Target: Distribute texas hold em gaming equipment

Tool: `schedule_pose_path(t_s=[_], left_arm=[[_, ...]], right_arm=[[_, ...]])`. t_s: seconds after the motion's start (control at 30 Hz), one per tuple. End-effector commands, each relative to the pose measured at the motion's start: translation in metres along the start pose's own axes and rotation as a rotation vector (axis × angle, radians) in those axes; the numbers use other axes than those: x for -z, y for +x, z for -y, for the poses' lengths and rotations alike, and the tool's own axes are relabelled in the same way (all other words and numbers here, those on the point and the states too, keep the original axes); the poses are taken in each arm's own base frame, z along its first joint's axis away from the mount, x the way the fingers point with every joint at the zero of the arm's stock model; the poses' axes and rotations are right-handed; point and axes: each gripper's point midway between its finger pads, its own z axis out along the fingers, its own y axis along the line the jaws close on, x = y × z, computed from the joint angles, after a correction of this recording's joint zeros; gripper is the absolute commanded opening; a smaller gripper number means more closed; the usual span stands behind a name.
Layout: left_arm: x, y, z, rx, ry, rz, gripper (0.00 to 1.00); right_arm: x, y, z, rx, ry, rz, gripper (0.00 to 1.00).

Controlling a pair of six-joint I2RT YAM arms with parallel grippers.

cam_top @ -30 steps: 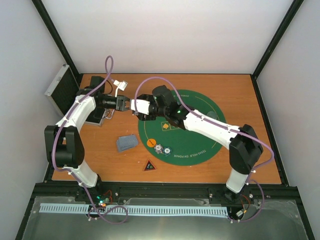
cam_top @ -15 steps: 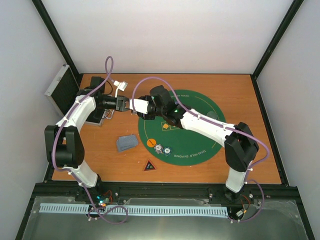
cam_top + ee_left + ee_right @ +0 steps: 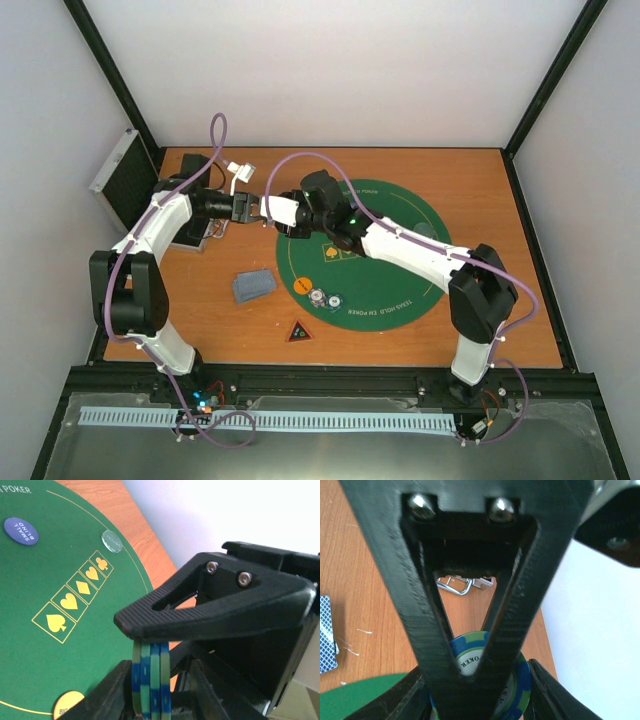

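Chip stack (image 3: 150, 680), blue-and-green: held on edge in the air just over the left rim of the green mat (image 3: 400, 290); right gripper (image 3: 268, 212) clenched on it, one finger (image 3: 430, 630) flat against the printed face, its partner on the far face; left gripper (image 3: 256, 208) meets it nose to nose at that same rim, upper finger (image 3: 200, 615) resting on the stack's edge, lower finger hidden, so whether it grips or has let go cannot be told.

Progress, as judged: partly done; on the mat, an orange chip (image 3: 300, 285) and two speckled white chips (image 3: 318, 296) by its near-left rim; a purple-blue chip (image 3: 21, 530) on the felt; a clear disc (image 3: 111, 540) close inside the mat's rim.

Outstanding, as judged: the stack itself, passing between the arms and not yet set down; card pile (image 3: 254, 285), grey-blue backs up, just off the mat's left rim; red-edged triangle (image 3: 298, 332) off its near-left rim; silver case (image 3: 122, 178) well left of the mat, no part of the task.

Change against a second ago: right arm has pushed a little further left across the mat, elbow drawn in, closing the small gap to the left gripper; left arm, cards, triangle and the chips on the mat unmoved.
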Motion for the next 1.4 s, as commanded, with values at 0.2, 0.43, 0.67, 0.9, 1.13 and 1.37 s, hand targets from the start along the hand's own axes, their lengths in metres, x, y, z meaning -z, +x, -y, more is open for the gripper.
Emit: schedule_pose_path(t_s=[0.2,0.43,0.67,0.9,1.13,1.37], left_arm=[[-0.001,-0.001,0.009,-0.035,0.02,0.004,0.42],[0.005,-0.008,-0.006,-0.068,-0.098,0.02,0.69],[0.023,-0.017,-0.016,-0.077,-0.157,0.063,0.79],[0.032,-0.019,-0.019,-0.112,-0.215,0.081,0.82],[0.036,-0.02,-0.013,-0.16,-0.251,0.092,0.9],[0.038,-0.02,-0.013,-0.172,-0.262,0.093,0.91]], right_arm=[[0.01,-0.007,0.017,-0.054,0.024,0.026,0.03],[0.02,0.022,0.017,-0.207,-0.035,-0.005,0.03],[0.035,0.11,0.02,-0.425,-0.032,-0.177,0.03],[0.053,0.25,0.051,-0.673,0.06,-0.44,0.03],[0.049,0.342,0.049,-0.785,0.084,-0.607,0.03],[0.033,0.381,0.035,-0.836,0.035,-0.702,0.03]])
